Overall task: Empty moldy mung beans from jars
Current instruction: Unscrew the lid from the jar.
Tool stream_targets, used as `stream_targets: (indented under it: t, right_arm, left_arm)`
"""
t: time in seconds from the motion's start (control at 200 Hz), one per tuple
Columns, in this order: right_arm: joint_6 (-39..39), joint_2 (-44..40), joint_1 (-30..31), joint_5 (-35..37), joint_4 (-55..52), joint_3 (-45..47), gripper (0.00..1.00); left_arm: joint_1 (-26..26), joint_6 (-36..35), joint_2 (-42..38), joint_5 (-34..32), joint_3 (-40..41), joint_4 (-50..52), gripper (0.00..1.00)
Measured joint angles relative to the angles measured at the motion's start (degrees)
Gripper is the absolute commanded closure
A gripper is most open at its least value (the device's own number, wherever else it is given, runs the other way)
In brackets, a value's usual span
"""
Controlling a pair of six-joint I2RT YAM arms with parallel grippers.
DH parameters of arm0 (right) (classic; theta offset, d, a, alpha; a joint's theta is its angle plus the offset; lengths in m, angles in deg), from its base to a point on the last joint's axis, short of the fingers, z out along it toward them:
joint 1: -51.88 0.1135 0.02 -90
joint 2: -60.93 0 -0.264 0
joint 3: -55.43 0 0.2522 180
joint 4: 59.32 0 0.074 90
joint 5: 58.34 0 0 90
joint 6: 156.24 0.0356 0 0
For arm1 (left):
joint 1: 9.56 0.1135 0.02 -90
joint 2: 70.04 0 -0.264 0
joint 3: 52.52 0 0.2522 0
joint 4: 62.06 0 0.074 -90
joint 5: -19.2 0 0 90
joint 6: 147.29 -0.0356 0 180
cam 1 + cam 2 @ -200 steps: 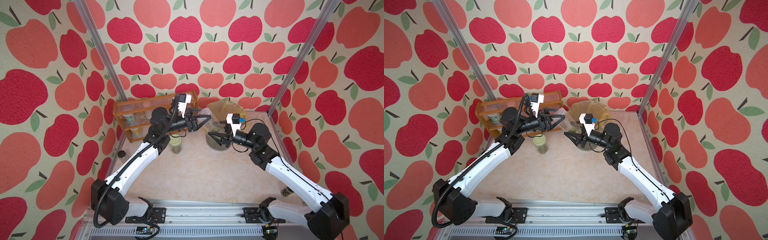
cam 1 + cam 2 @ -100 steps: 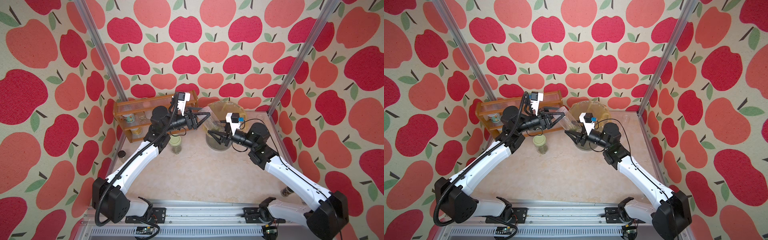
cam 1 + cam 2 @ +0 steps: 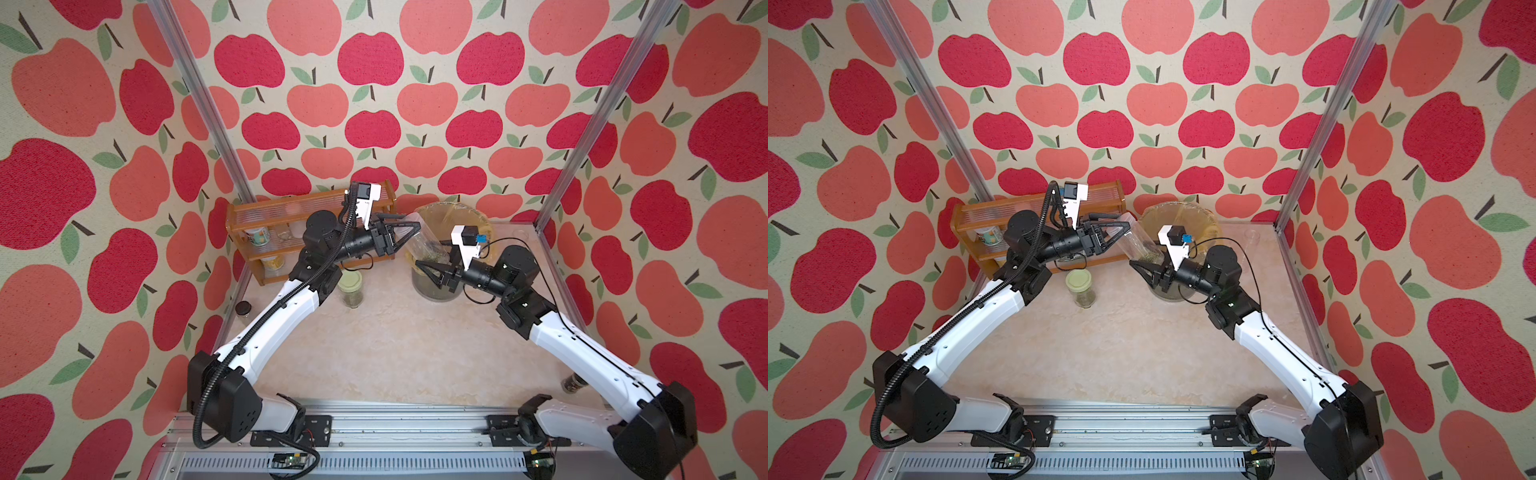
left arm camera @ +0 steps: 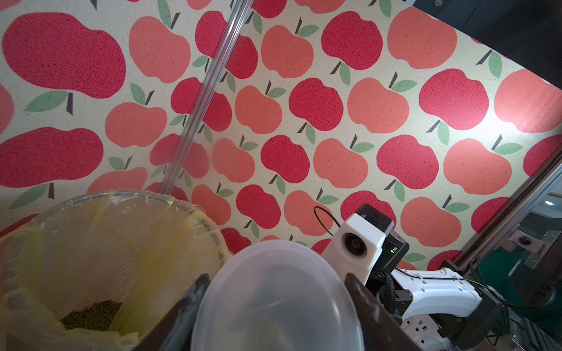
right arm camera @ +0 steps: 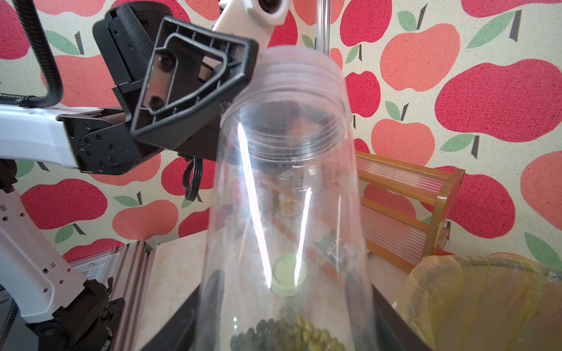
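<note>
A wooden rack (image 3: 266, 203) with tubs (image 3: 258, 237) stands at the desk's (image 3: 395, 340) back. A bin (image 3: 451, 206) with a yellow bag is near it. A dark-capped jar (image 3: 243, 308) sits by the wall.

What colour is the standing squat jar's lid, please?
Pale green; the lid shows best in a top view.

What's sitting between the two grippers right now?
The tall clear jar, beans at its base: left gripper clamps its top, right gripper its base. Clearest in the right wrist view.
</note>
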Motion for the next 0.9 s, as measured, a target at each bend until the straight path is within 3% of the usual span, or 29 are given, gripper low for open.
stream_targets:
  t: [0.17, 0.41, 0.59, 0.9]
  right_arm:
    - [-1.6, 0.1, 1.2, 2.8, -0.8, 0.0, 0.63]
    - [-6.8, 0.2, 5.1, 13.6, -4.0, -0.8, 0.65]
    - [-10.5, 0.3, 7.5, 21.2, -6.1, -0.9, 0.65]
    - [-14.8, 2.8, 9.9, 27.5, -8.6, -3.6, 0.67]
  left_arm:
    - [0.0, 0.8, 0.1, -1.5, 0.0, 1.0, 0.36]
    - [-0.1, 1.8, 0.1, -6.5, -1.6, 7.5, 0.36]
    - [-1.4, 2.8, 0.1, -13.1, -4.0, 16.0, 0.36]
    - [-3.1, 3.3, 0.0, -23.8, -8.7, 27.9, 0.34]
